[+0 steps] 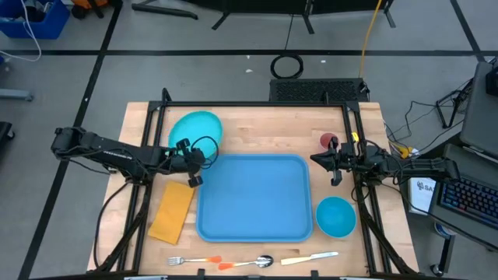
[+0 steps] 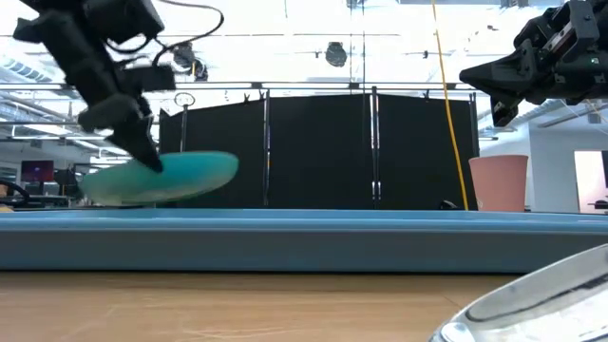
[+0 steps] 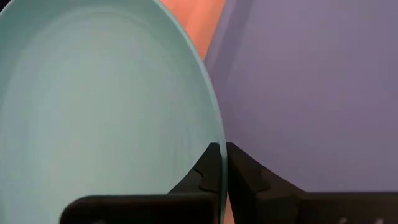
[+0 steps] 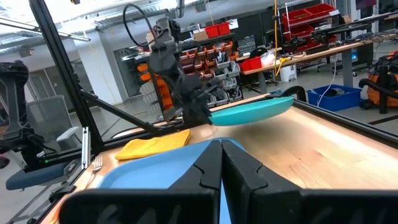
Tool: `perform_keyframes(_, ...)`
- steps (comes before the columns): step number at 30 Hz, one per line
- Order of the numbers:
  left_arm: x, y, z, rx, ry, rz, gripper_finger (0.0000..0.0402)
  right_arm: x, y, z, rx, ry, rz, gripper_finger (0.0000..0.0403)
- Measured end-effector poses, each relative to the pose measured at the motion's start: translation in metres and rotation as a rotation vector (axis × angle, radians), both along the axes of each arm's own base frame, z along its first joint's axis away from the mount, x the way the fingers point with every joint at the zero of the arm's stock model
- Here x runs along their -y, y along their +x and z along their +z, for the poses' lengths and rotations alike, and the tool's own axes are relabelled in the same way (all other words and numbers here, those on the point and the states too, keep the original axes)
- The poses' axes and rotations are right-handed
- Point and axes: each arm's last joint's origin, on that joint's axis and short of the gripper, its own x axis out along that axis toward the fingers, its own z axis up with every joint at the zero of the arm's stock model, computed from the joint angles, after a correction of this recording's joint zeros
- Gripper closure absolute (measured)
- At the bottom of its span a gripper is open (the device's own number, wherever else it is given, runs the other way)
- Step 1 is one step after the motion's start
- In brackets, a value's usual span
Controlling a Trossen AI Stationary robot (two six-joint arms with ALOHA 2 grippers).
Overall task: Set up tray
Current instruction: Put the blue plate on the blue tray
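In the high view the left gripper (image 1: 194, 173) sits left of centre, its jaws pinched shut on the rim of the teal plate (image 1: 196, 129), which lies above it toward the upper left of the bench (image 1: 257, 124); the left wrist view shows the two dark fingers (image 3: 211, 168) squeezed together with the plate's edge (image 3: 93, 106) between them; in the low view the plate (image 2: 166, 177) hangs tilted and clear of the surface at left, gripped at its near edge by that gripper (image 2: 147, 157). Just below the left gripper, at lower left in the high view, a yellow cloth (image 1: 173, 211) lies flat beside the tray. The tray (image 1: 254, 197), large, blue and rectangular, lies flat in the middle of the bench with nothing on it; in the low view its rim (image 2: 304, 239) runs as a long blue band across the frame. Below it, along the bottom edge in the high view, lie a fork (image 1: 193, 260), a spoon (image 1: 250, 262) and a knife (image 1: 310, 257) in a row. To the right of the tray's lower corner stands a small blue bowl (image 1: 336, 216); above it the right gripper (image 1: 335, 176) hovers by the tray's right edge, jaws fully closed and holding nothing; a red cup (image 1: 327, 141) stands at upper right.
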Motion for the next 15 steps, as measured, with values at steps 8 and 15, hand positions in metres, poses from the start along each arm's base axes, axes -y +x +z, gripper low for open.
perform_keyframes(8, 0.026, 0.013, 0.029, 0.123, -0.013, -0.130, 0.0394, 0.000, 0.000, 0.000, 0.000, 0.000, 0.000, 0.0403)
perform_keyframes(15, 0.052, 0.023, 0.039, 0.219, -0.056, -0.270, 0.0394, 0.000, 0.000, 0.000, 0.000, 0.000, -0.001, 0.0403)
